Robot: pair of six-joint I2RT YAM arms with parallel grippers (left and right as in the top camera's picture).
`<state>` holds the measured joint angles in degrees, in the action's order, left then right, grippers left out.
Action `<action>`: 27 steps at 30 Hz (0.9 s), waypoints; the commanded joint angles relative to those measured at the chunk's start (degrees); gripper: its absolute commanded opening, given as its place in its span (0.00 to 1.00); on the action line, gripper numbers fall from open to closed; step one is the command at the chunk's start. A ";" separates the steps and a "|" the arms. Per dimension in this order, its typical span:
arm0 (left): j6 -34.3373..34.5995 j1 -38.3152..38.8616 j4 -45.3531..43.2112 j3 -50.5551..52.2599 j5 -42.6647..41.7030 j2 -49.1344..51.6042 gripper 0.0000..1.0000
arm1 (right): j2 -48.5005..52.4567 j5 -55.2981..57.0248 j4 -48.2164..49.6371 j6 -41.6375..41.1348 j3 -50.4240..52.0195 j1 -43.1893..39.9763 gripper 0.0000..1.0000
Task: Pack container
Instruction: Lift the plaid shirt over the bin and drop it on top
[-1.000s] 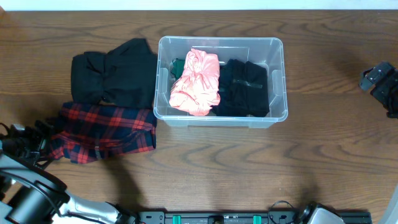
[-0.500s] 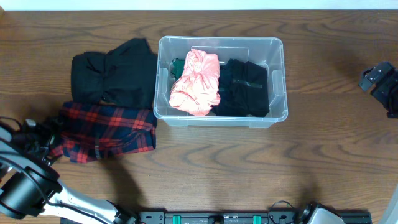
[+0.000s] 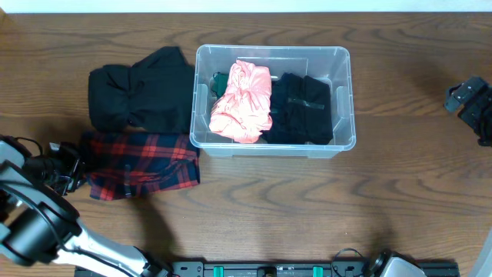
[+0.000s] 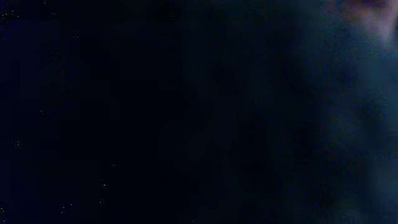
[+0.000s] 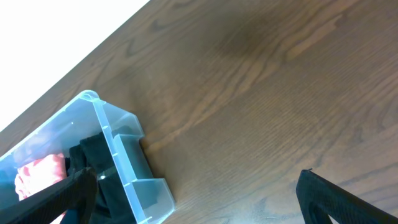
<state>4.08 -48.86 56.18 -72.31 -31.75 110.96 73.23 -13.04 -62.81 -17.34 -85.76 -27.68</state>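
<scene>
The clear container (image 3: 344, 100) stands at the middle back of the table, holding a pink garment (image 3: 242, 100), a black garment (image 3: 301, 108) and a bit of green cloth (image 3: 220, 80). Left of it lie a black garment (image 3: 142, 96) and, nearer the front, a red plaid garment (image 3: 142, 163). My left gripper (image 3: 68, 165) presses into the plaid garment's left edge; its wrist view is all dark, so the jaws are hidden. My right gripper (image 5: 199, 205) stands open over bare wood at the far right, away from the container (image 5: 118, 155).
The wooden table runs wide around the container, with bare wood in front of it and to its right. A black rail (image 3: 307, 269) runs along the front edge. My right arm (image 3: 470, 100) sits at the right edge.
My left gripper has moved right into the plaid garment's left edge, and the garment has bunched and shifted right toward the container. The right arm has not moved.
</scene>
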 commanded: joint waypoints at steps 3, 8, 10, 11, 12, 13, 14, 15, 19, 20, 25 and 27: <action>0.68 -0.02 8.46 -2.71 -12.68 -19.17 0.06 | -0.44 -0.02 -0.04 0.70 -0.26 -0.42 0.99; 0.74 0.70 12.61 -3.85 -20.85 -37.92 0.06 | -0.44 -0.02 -0.04 0.70 -0.26 -0.42 0.99; 2.40 2.45 12.52 -4.09 -23.69 -45.07 0.06 | -0.44 -0.02 -0.04 0.70 -0.26 -0.44 0.99; 5.07 3.96 12.33 -4.52 -24.20 -48.50 0.06 | -0.44 -0.02 -0.04 0.68 -0.26 -0.42 0.99; 7.34 5.55 11.80 -5.01 -24.61 -51.19 0.06 | -0.44 -0.02 -0.04 0.70 -0.26 -0.44 0.99; 9.90 7.39 10.91 -5.70 -24.61 -53.68 0.06 | -0.44 -0.04 -0.04 0.70 -0.26 -0.42 0.99; 12.66 9.75 9.11 -6.54 -24.61 -56.22 0.06 | -0.44 -0.02 -0.04 0.70 -0.26 -0.42 0.99; 15.08 11.93 6.64 -7.21 -24.61 -58.23 0.06 | -0.44 -0.02 -0.04 0.70 -0.26 -0.42 0.99; 28.04 21.40 -10.23 -7.87 -24.04 -63.71 0.06 | -0.44 -0.02 -0.04 0.70 -0.26 -0.42 0.99; 31.12 23.54 -14.14 -7.87 -23.04 -64.15 0.06 | -0.44 -0.02 -0.04 0.70 -0.26 -0.42 0.99; 41.97 35.12 -27.28 -7.85 -15.21 -61.44 0.06 | -0.44 -0.02 -0.04 0.70 -0.26 -0.42 0.99; 44.06 39.98 -30.16 -7.85 -11.96 -58.62 0.06 | -0.44 -0.02 -0.04 0.70 -0.26 -0.42 0.99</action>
<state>39.44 -13.58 28.56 -79.68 -49.47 48.16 73.23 -13.04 -62.81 -17.32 -85.76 -27.68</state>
